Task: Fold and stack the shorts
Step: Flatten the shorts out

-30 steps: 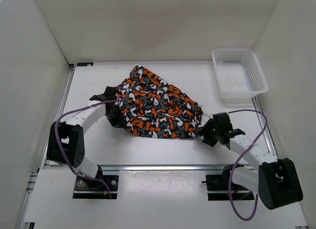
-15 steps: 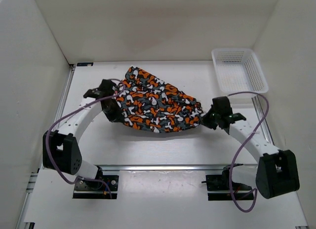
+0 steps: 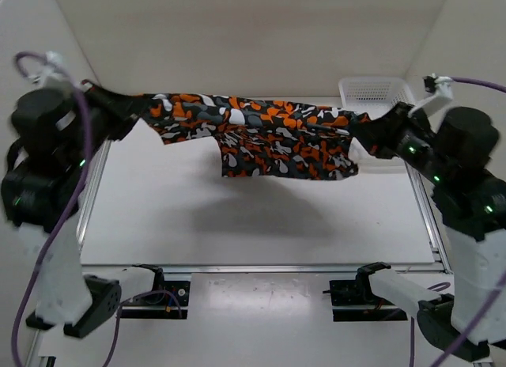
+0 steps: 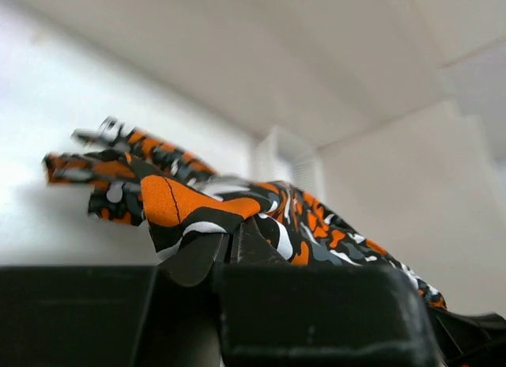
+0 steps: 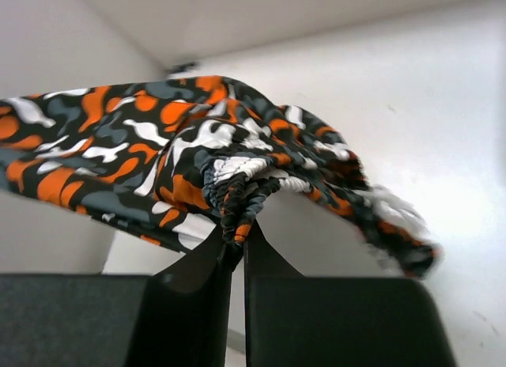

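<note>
**Overhead view.** Shows the shorts (image 3: 269, 138) raised clear of the white table (image 3: 237, 225) and drawn into a nearly level band between the two arms. Upper edge taut, with a loose panel hanging from the middle and right part of the band. Soft shadow (image 3: 261, 213) on the table below the cloth. Left gripper (image 3: 141, 107) at the left end of the band, right gripper (image 3: 357, 128) at the right end. Both arms lifted high and set well apart. White mesh basket (image 3: 378, 88) at the far right corner of the table, partly hidden behind the right end of the fabric and the right arm. Purple cables (image 3: 75, 185) looping along both arms.

**Left wrist view.** Shows the left gripper (image 4: 231, 252) pressed together on a fold of the shorts (image 4: 198, 213). Dark fingers almost meeting, with printed cloth squeezed between them. Orange, black, grey and white blotches running away from the fingers toward the far side, all of it off the table.

**Right wrist view.** Shows the right gripper (image 5: 233, 248) pinching a gathered, ruched edge of the shorts (image 5: 150, 138). Fingers nearly closed, with only the bunched cloth between them. Rest of the garment spreading up and to the left of the grip. One blurred end trailing down to the right.
</note>
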`<state>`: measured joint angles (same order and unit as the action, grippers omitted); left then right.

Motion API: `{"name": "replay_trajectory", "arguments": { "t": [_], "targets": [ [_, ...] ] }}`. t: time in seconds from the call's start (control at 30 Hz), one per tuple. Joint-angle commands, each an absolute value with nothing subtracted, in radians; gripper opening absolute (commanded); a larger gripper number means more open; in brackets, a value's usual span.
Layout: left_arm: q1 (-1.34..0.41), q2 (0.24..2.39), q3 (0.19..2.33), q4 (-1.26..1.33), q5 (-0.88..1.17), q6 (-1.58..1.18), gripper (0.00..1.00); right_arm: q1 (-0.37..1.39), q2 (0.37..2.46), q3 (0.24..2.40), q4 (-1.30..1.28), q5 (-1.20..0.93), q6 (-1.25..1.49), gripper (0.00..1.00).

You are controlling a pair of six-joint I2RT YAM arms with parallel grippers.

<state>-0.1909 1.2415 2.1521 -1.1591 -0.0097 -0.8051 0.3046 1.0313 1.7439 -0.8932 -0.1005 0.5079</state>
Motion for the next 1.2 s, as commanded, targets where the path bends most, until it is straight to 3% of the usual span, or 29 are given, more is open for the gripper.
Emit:
{"name": "replay_trajectory", "arguments": {
  "t": [0.0,0.33,0.53,0.67,0.93,1.03,1.13,1.17],
  "targets": [
    [-0.169,1.112,2.239,-1.157,-0.127,-0.778,0.1,0.298,0.991,1.87,-1.075,-0.216,0.338,0.0],
    [-0.169,1.069,2.572,-1.198,-0.278,-0.66,0.1,0.298,0.914,2.178,-1.118,-0.342,0.307,0.0],
    [-0.169,1.114,2.562,-1.196,-0.287,-0.638,0.1,0.298,0.914,2.187,-1.118,-0.281,0.348,0.0],
    [-0.169,1.189,2.496,-1.186,-0.296,-0.62,0.1,0.298,0.905,2.077,-1.057,-0.187,0.348,0.0],
    [-0.169,1.466,2.353,-1.134,-0.266,-0.588,0.1,0.298,0.966,1.611,-0.826,-0.06,0.33,0.0],
    [-0.095,1.574,2.254,-1.077,-0.18,-0.578,0.1,0.298,1.047,1.433,-0.688,-0.038,0.33,0.0],
    [0.007,1.734,2.226,-1.025,0.162,-0.578,0.1,0.239,1.185,1.321,-0.558,-0.153,0.342,0.0],
    [0.008,1.782,2.244,-1.034,0.163,-0.578,0.1,0.223,1.222,1.296,-0.519,-0.187,0.351,0.0]
  ]
}}
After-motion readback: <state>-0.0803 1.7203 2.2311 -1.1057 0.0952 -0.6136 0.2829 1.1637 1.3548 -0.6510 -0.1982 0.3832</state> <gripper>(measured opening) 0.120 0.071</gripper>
